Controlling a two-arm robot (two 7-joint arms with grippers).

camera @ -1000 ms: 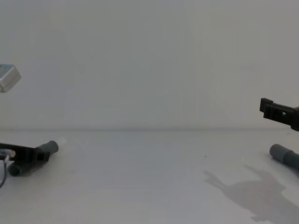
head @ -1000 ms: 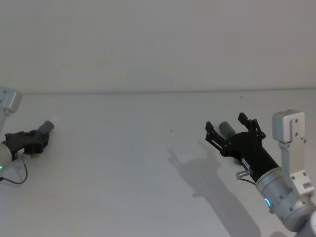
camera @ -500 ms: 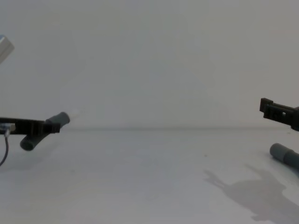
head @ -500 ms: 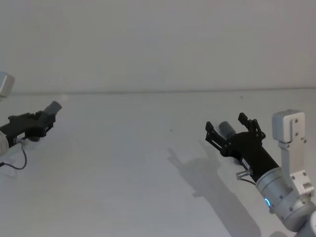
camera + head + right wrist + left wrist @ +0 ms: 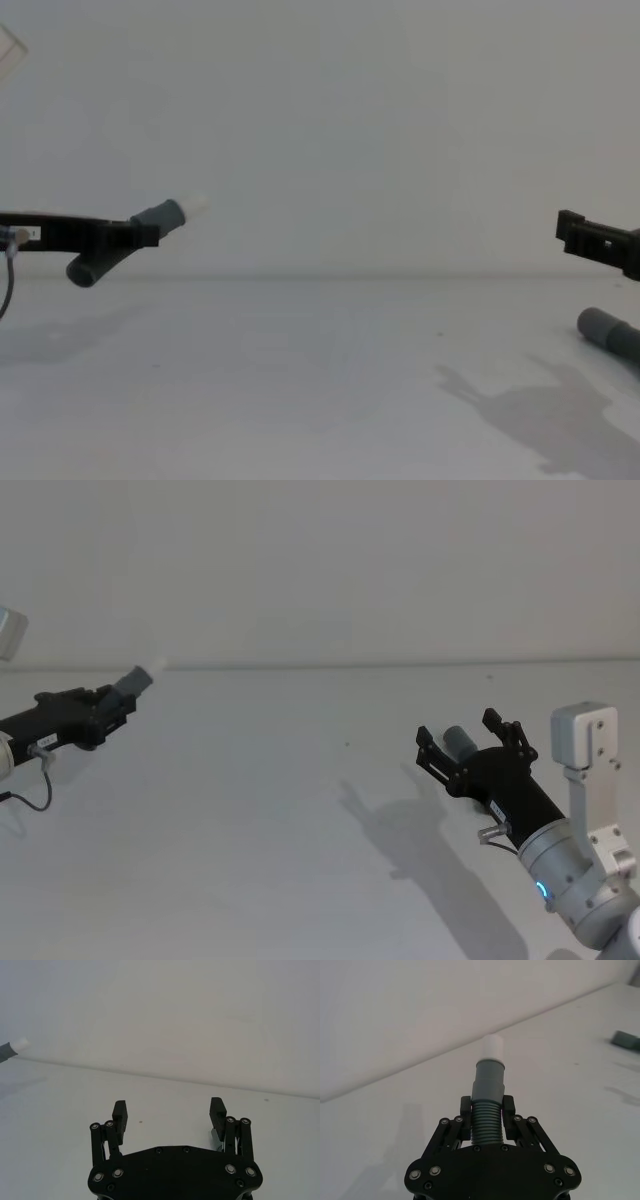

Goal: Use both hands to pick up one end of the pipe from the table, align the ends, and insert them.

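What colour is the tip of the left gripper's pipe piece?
White tip, best in left wrist view.

bare table (image 5: pixel 250 830) stretches wide between left claw (image 5: pixel 112 708) and right claw (image 5: pixel 458 727).

We see soft and quite bright light, spread evenly over the matte white table (image 5: pixel 250 820) and the pale wall (image 5: pixel 320 560). It seems to come from above and from the right side: the right gripper (image 5: pixel 458 727) throws a grey shadow (image 5: pixel 400 840) to the left on the table, with soft edges. Below the left gripper (image 5: pixel 140 235) lies only a faint shadow (image 5: pixel 50 335). The white tip (image 5: pixel 157 666) of its pipe piece (image 5: pixel 128 685) nearly melts into the wall.
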